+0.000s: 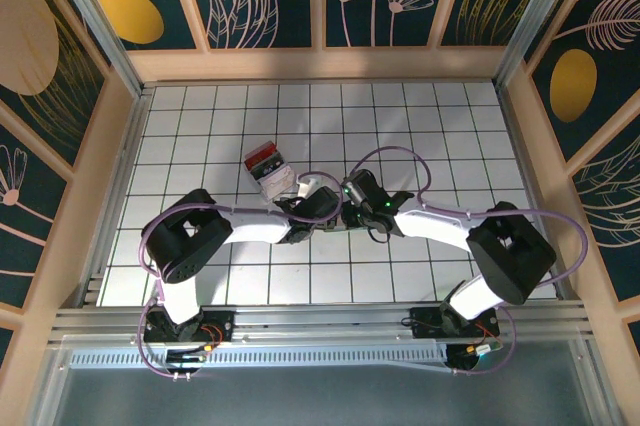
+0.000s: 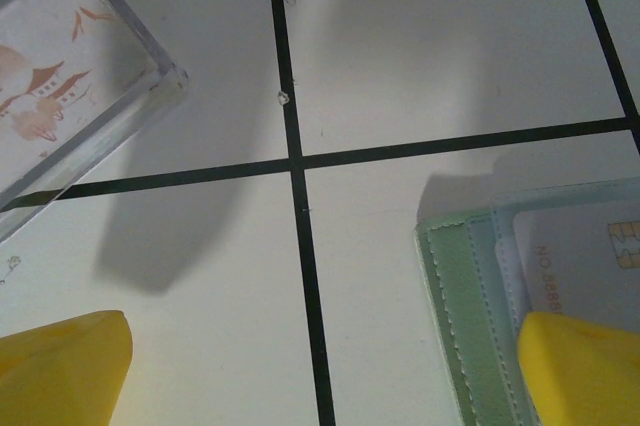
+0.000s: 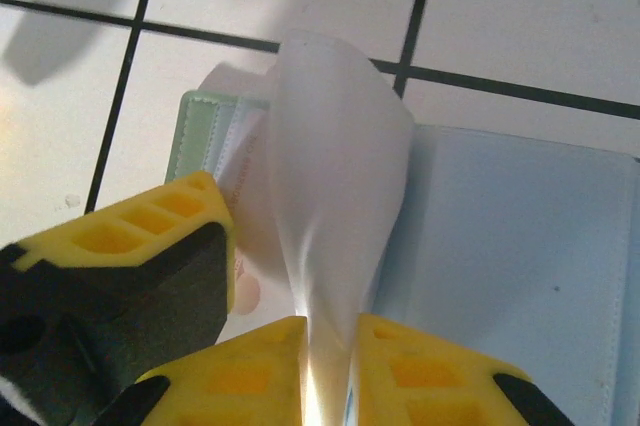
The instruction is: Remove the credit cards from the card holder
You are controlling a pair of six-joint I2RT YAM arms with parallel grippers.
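A clear box with red-and-white contents lies on the tiled table, left of the arms' meeting point. The left gripper stands beside it with jaws wide: one finger over bare tile, the other finger over the holder's left edge. The holder lies open and flat at mid-table between both grippers, well apart from the box. A whitish card peeks from its green-edged pocket. The right gripper has its jaws narrow, pinching a thin whitish flap that curls up from the holder.
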